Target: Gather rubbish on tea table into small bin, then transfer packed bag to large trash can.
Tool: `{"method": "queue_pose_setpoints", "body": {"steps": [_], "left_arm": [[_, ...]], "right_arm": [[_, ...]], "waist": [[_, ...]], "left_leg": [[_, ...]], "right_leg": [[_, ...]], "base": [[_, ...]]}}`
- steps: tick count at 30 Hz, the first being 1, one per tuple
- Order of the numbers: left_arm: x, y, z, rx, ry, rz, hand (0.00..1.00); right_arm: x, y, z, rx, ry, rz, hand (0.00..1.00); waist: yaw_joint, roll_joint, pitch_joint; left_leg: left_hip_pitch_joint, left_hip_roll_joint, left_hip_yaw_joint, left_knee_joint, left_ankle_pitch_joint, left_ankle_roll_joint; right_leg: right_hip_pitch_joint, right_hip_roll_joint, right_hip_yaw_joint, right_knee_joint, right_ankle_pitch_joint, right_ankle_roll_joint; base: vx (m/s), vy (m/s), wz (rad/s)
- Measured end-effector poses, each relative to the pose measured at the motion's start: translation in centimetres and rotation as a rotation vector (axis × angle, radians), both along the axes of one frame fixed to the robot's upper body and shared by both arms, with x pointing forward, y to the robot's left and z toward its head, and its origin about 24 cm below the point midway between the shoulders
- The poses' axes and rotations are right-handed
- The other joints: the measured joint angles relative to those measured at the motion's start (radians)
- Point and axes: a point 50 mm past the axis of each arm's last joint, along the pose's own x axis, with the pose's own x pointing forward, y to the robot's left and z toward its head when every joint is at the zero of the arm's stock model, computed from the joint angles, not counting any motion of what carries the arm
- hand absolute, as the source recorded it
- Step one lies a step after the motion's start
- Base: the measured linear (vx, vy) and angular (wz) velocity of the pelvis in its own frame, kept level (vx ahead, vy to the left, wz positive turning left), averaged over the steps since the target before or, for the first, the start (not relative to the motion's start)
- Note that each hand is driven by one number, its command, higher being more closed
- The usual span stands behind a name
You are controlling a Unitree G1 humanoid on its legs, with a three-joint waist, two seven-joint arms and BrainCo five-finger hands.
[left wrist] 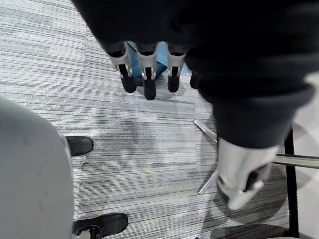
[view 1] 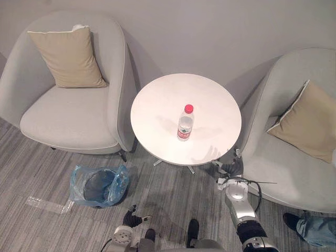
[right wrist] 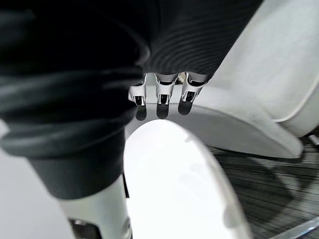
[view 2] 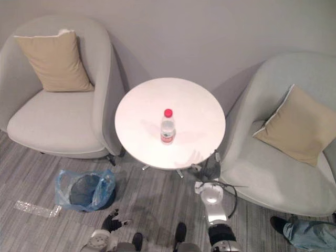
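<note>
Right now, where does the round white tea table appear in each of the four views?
Left eye view: tea table in the centre, between two armchairs.
Right eye view: centre, slightly left.
Left wrist view: probably its metal feet.
Right wrist view: white top beside the right robot hand.
Shared landmark: striped grey carpet.

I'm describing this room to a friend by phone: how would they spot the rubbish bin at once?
Find the round white table. On the carpet before the grey armchair at the robot's left stands a small dark bin. Its crumpled blue plastic liner sets it apart from everything nearby.
</note>
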Motion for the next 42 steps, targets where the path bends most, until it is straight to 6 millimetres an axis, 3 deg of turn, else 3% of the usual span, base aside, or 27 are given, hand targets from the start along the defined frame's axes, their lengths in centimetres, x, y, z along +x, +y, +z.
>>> {"method": "queue_pose_setpoints", "body": {"steps": [5,10,20,21,26,34,38,42], "left_arm": [[1.0,-0.1,0.6,-0.01,-0.057,-0.002,0.0],[2.3,-0.4,1.3,-0.026,-0.112,0.004,0.0],[3.6,-1.1,2.1,-0.072,-0.184,0.029,0.0],[3.8,-1.3,2.2,-0.077,-0.196,0.027,0.0],[4.5,-1.7,2.6,-0.09,-0.219,0.018,0.0],[4.6,-1.8,2.7,-0.084,-0.226,0.026,0.0],[4.7,-1.8,2.7,-0.083,-0.225,0.021,0.0],[4.6,-1.8,2.6,-0.08,-0.211,0.02,0.0]], "right_arm": [[3.6,0.8,3.4,-0.012,-0.084,0.078,0.0],[6.0,0.7,6.1,-0.002,-0.14,0.101,0.0],[9.3,0.1,11.6,-0.031,-0.255,0.081,0.0],[9.5,-0.1,12.3,-0.027,-0.277,0.067,1.0],[10.6,-0.8,15.4,-0.036,-0.343,0.014,1.0],[10.8,-1.1,16.9,-0.024,-0.393,-0.035,1.0],[10.3,-1.0,16.5,-0.011,-0.406,-0.032,1.0],[8.6,-0.3,14.5,0.005,-0.42,0.007,1.0]], "waist": [[0.016,0.001,0.041],[0.053,0.015,0.083],[0.077,0.064,0.141],[0.084,0.069,0.151],[0.094,0.079,0.169],[0.102,0.081,0.172],[0.099,0.081,0.172],[0.092,0.079,0.172]], "left_leg": [[-0.066,-0.024,-0.024,0.048,-0.001,0.002],[-0.125,-0.032,-0.074,0.085,-0.003,0.007],[-0.228,-0.053,-0.167,0.164,0.005,0.008],[-0.235,-0.054,-0.174,0.169,0.006,0.006],[-0.277,-0.062,-0.21,0.167,0.029,-0.003],[-0.281,-0.063,-0.221,0.167,0.035,-0.007],[-0.277,-0.062,-0.217,0.166,0.037,-0.009],[-0.255,-0.06,-0.203,0.15,0.041,-0.007]], "right_leg": [[-0.03,-0.023,-0.018,0.0,0.01,0.008],[-0.049,-0.036,-0.058,0.009,0.014,0.015],[-0.103,-0.054,-0.113,0.065,0.014,0.015],[-0.104,-0.054,-0.117,0.067,0.014,0.015],[-0.13,-0.059,-0.145,0.068,0.011,0.01],[-0.131,-0.059,-0.158,0.076,0.002,-0.003],[-0.131,-0.059,-0.152,0.076,0.003,-0.003],[-0.123,-0.061,-0.133,0.076,0.004,-0.001]], "base": [[-0.04,0.036,0.16],[-0.05,0.006,0.32],[-0.05,0.028,0.3],[-0.06,0.004,0.18],[-0.06,-0.015,0.23],[-0.02,-0.008,0.04],[-0.01,0.003,-0.03],[0.01,0.011,-0.12]]}}
